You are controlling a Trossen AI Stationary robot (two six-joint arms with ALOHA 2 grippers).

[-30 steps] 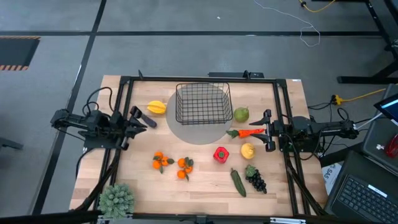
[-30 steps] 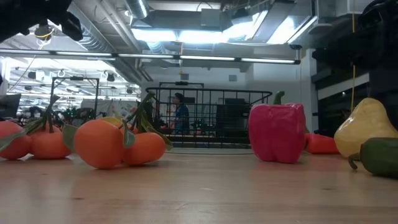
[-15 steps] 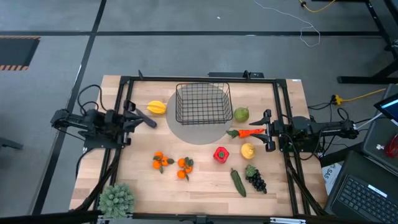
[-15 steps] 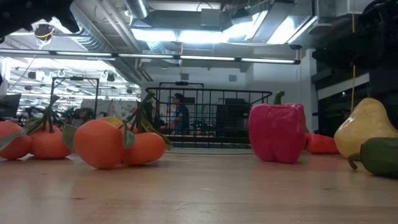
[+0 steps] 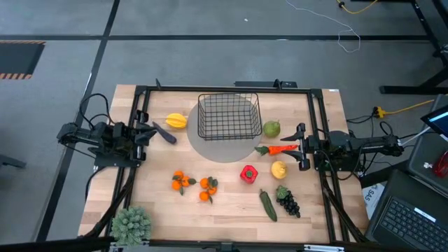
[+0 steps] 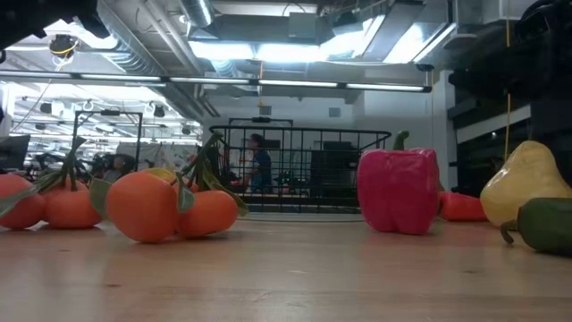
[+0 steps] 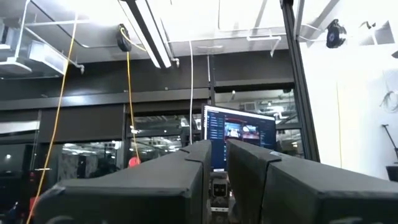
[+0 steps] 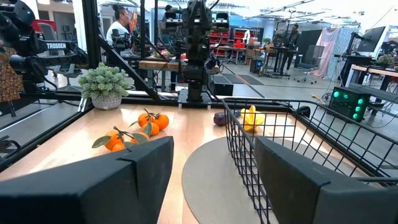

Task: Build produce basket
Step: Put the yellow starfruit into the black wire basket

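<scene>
The black wire basket (image 5: 227, 115) stands on a grey round mat (image 5: 224, 148) at the table's far middle. Produce lies around it on the wood: the starfruit (image 5: 176, 120) and the eggplant (image 5: 165, 134) to its left, the green apple (image 5: 271, 129), carrot (image 5: 282, 148) and lemon (image 5: 278, 169) to its right, and nearer the red pepper (image 5: 248, 173), two orange clusters (image 5: 183, 181), the cucumber (image 5: 268, 204) and the grapes (image 5: 287, 201). My left gripper (image 5: 148, 131) is partly open, left of the eggplant, and tipped upward. My right gripper (image 5: 301, 147) is open beside the carrot.
A bushy grey-green plant (image 5: 131, 222) stands at the near left corner. A black frame (image 5: 140, 140) runs around the table. People and workbenches show in the room beyond. Bare wood lies between the oranges and the near edge.
My left arm has risen a little and turned its gripper, staying beside the eggplant, which has stayed where it was.
</scene>
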